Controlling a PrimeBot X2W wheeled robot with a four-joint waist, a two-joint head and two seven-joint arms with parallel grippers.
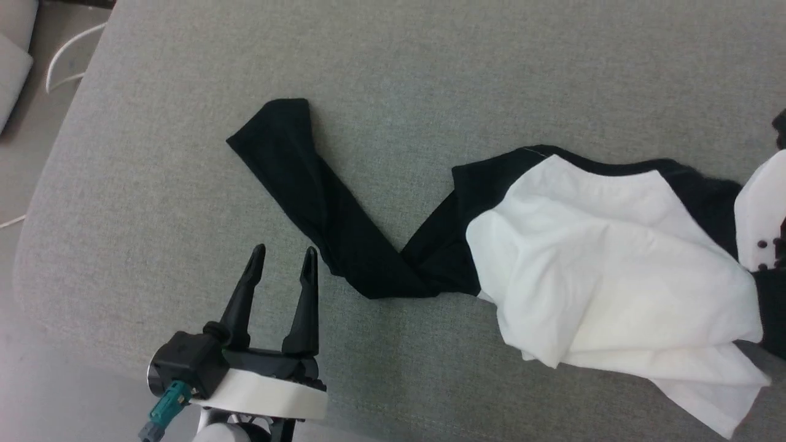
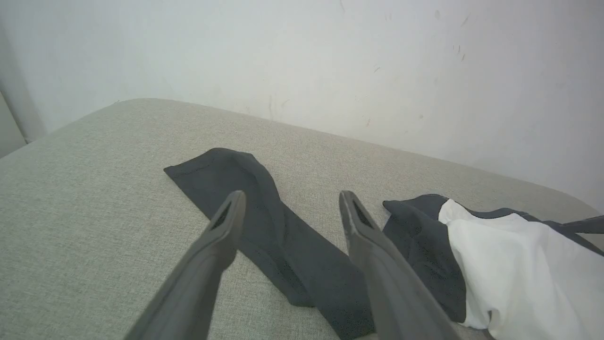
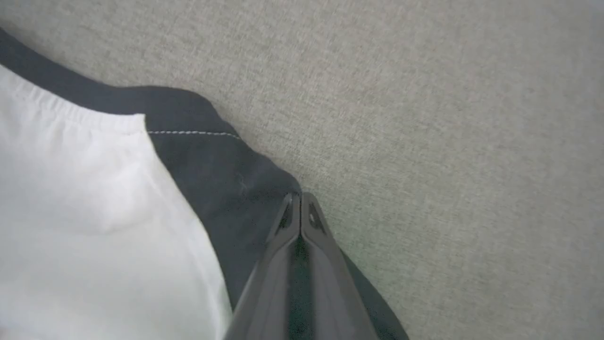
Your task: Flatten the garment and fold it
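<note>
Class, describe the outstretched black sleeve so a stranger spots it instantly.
On the grey woven surface lies a crumpled soft shirt. Its long black sleeve trails left, near the open left end effector. Unlike the bunched white body, it lies flat.

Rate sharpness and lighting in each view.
Head view: even soft light, sharp, white of the shirt nearly glaring. Left wrist view: left end effector blurred up close, colours washed out. Right wrist view: soft throughout, right end effector out of focus.

You have soft, even light with faint shadows; the garment [image 1: 614, 276] nearly washes out where white, and your right wrist view seems slightly blurred.
</note>
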